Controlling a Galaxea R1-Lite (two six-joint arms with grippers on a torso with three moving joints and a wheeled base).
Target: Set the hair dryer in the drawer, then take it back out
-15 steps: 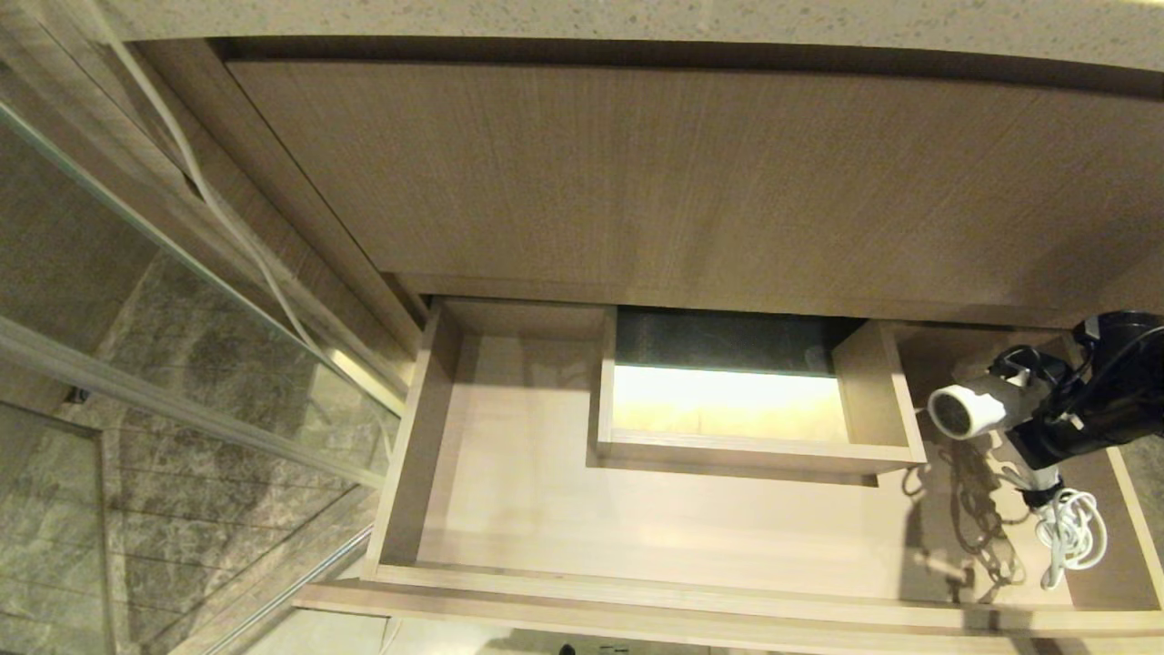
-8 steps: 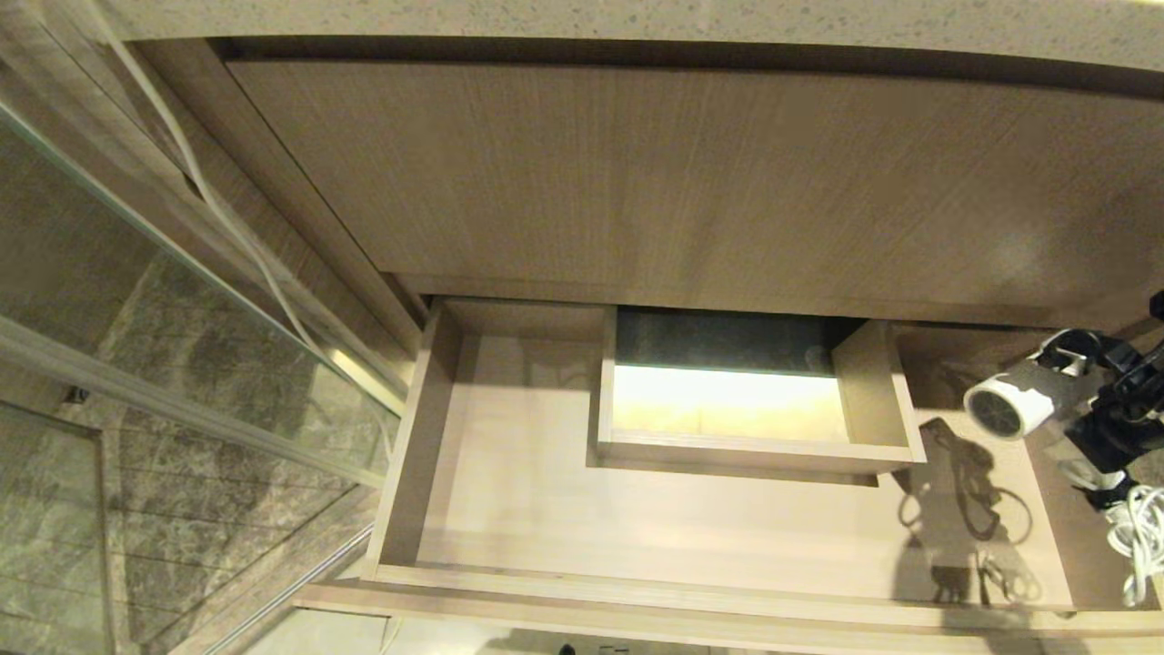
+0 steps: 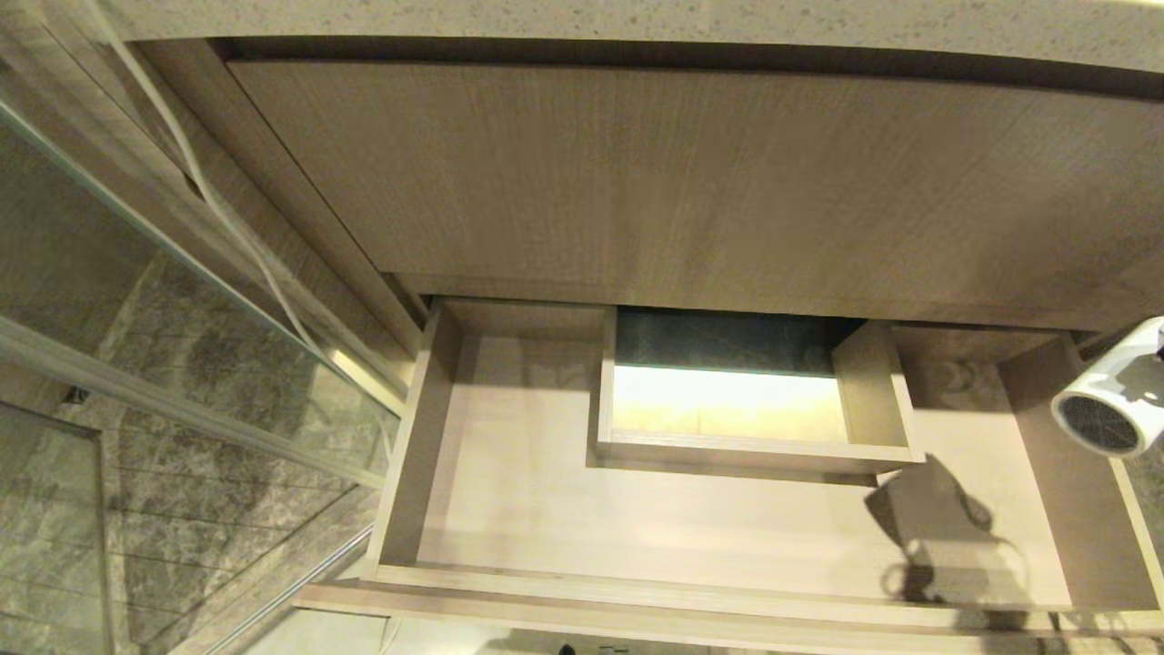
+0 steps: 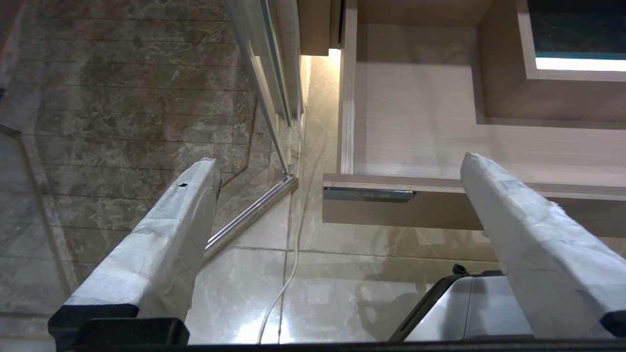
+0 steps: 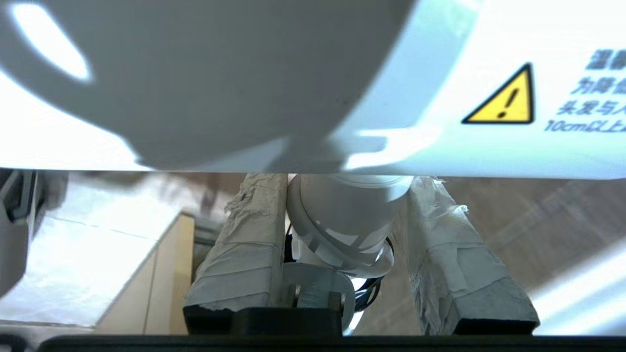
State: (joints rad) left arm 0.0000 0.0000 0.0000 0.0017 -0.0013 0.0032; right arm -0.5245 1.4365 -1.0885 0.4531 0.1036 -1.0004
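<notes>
I am holding the small white hair dryer with the round barrel and dark mesh grille in my right claw. In my right wrist view my two tape-wrapped fingers are pressing on either side of the dryer's pale handle, so that claw is clamped on the hair dryer, while the broad white barrel with its yellow warning triangle is filling the upper part of that view. In the head view only the grille end of the barrel is showing, at the far right edge, hanging in the air above the right end of the wide, shallow wood-grain drawer and clear of its pale floor. The grille is facing toward the near left. The dryer's dark shadow is lying on the drawer floor near the front right. My right arm itself is out of the head view.

The drawer is standing pulled out below the tall wood-grain cabinet panel, and nothing is lying inside it. Its boxed rectangular cut-out is sitting against the far side at the middle, lit from within.

My left claw is hanging with its two wrapped fingers spread wide apart and gripping nothing, over the glossy tiled floor just in front of the drawer's near left corner. To the left of the drawer, a glass partition with a metal frame is standing over dark marbled tile.
</notes>
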